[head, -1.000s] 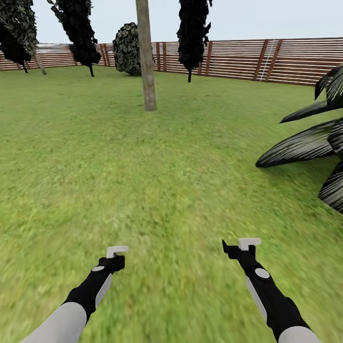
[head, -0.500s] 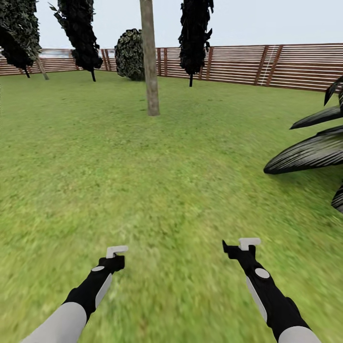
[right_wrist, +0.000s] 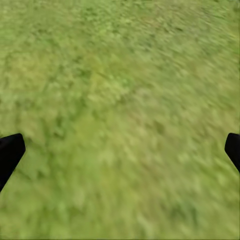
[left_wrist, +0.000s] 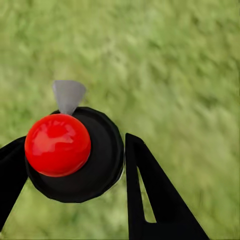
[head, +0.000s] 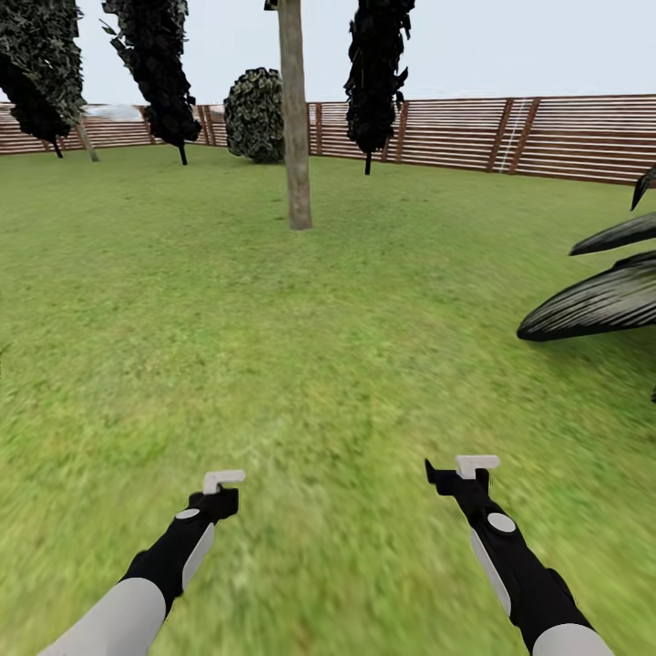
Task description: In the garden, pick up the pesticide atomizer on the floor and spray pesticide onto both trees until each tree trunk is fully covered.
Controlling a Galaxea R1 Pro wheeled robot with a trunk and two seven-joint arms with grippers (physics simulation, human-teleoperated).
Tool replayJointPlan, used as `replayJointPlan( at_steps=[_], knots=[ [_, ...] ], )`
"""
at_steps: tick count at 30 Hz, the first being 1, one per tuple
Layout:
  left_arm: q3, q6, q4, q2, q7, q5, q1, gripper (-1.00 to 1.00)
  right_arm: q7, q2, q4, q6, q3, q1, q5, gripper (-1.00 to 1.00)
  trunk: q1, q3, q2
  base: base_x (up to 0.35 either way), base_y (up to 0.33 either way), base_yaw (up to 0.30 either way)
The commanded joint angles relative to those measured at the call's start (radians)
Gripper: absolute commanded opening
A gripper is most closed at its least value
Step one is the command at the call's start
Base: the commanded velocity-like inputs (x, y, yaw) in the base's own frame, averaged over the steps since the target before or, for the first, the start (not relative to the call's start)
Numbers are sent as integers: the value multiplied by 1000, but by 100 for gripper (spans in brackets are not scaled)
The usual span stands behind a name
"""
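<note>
No readable text, labels, brands, numbers or signs anywhere (checked head and both wrist views). Fence (head: 547, 137), trunk (head: 296, 118) and the red-capped black object (left_wrist: 75, 155) carry no markings.

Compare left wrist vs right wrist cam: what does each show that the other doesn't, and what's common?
Left wrist: the pesticide atomizer, a black body with a round red top and a grey nozzle, sits between the fingers of the left gripper, which press against its sides. Right wrist: the right gripper is spread wide, with nothing between its fingers. Both: blurry grass floor beneath, and black fingertips in frame.
</note>
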Motion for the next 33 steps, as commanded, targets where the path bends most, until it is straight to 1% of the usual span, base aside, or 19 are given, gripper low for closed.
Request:
replayJointPlan(
  at_steps=[1,17,33],
  knots=[
    [0,0,0,0,0,0,0,-100,0,0,0,0,0,0,0,100,0,2,0,140,245,0],
    [4,0,0,3,-4,3,0,-100,0,0,-1,0,1,0,0,100,0,27,0,217,245,0],
    [6,1,0,4,-11,6,-1,-100,0,8,-2,0,3,0,0,100,0,51,0,235,245,0]
  ],
)
